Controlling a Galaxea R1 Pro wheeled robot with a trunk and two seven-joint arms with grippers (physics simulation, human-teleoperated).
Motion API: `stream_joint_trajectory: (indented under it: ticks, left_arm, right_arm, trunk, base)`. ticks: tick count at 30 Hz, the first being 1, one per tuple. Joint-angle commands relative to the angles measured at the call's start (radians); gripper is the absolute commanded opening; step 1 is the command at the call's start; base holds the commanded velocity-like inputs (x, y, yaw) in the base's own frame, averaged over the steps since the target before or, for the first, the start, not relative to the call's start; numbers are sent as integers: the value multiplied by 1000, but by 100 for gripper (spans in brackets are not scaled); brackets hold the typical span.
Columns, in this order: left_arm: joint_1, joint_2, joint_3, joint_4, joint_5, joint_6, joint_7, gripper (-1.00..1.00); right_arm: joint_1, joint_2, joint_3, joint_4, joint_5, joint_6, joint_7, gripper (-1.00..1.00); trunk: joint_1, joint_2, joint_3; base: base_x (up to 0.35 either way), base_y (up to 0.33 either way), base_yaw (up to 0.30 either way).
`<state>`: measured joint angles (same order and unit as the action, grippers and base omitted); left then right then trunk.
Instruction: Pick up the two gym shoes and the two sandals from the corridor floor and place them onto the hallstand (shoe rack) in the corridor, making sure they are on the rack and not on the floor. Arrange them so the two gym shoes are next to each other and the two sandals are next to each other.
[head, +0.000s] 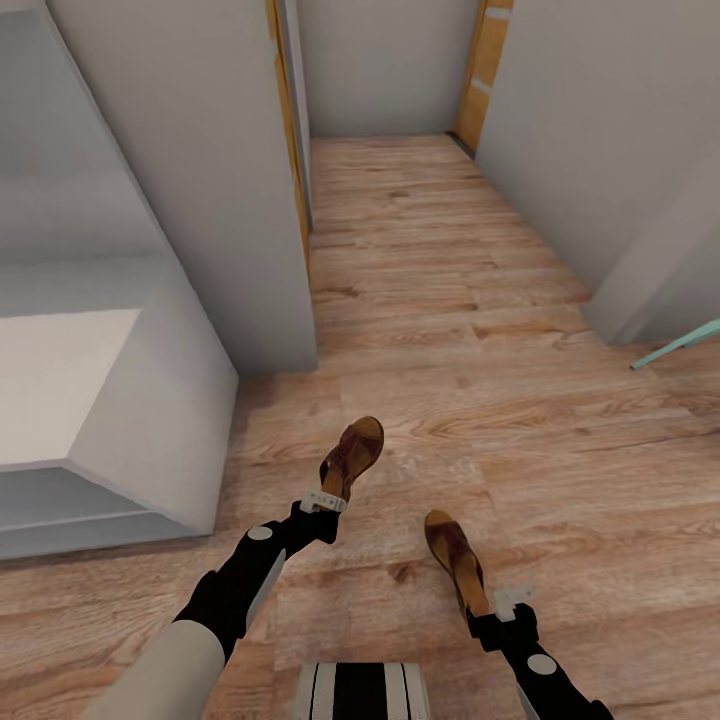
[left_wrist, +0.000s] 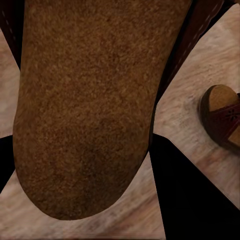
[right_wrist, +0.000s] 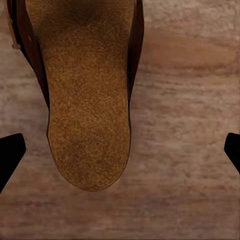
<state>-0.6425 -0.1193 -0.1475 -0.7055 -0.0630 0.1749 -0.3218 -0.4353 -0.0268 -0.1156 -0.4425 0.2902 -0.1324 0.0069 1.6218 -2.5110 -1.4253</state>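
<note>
My left gripper (head: 325, 500) is shut on the heel end of one dark brown sandal (head: 356, 452), held above the corridor floor (head: 440, 300); in the left wrist view its tan insole (left_wrist: 85, 110) lies between the dark fingers (left_wrist: 195, 200). The second sandal (head: 455, 558) (left_wrist: 222, 120) lies by my right gripper (head: 500, 608). In the right wrist view that sandal (right_wrist: 87, 100) sits between widely spread fingertips (right_wrist: 10, 155) that do not touch it. The pale grey hallstand (head: 150, 420) stands to the left. The gym shoes are out of view.
The corridor runs ahead between grey walls (head: 210, 200), with orange wooden door frames (head: 485, 70) on both sides. A wall corner (head: 640, 290) juts in on the right, and a teal bar (head: 680, 345) pokes in beside it. My base (head: 360, 690) shows at the bottom edge.
</note>
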Motion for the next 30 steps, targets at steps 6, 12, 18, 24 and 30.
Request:
stream_joint_trajectory:
  ticks: [6,12,18,24,30]
  left_arm:
    - [0,0,2,-2,-8,5,-6,-100]
    - [0,0,2,-2,-8,5,-6,-100]
    - [0,-2,2,-2,-8,5,-6,-100]
    - [0,-2,2,-2,-8,5,-6,-100]
    - [0,-2,2,0,-6,4,-7,-100]
  right_arm:
    - [0,1,-7,-1,10,-4,1,100]
    - [0,1,-8,-2,10,-4,1,100]
    - [0,1,-9,-2,10,-4,1,100]
    - [0,1,-10,-2,9,-4,1,100]
    - [0,1,-9,-2,9,-4,1,100]
  trunk:
    - [0,0,-6]
    - [2,-2,-30]
    - [5,-3,-59]
    - [8,-4,-91]
    - [8,-4,-99]
  base:
    - [0,0,82]
    - [0,0,11]
    - [0,0,2]
    - [0,0,0]
    - [0,0,0]
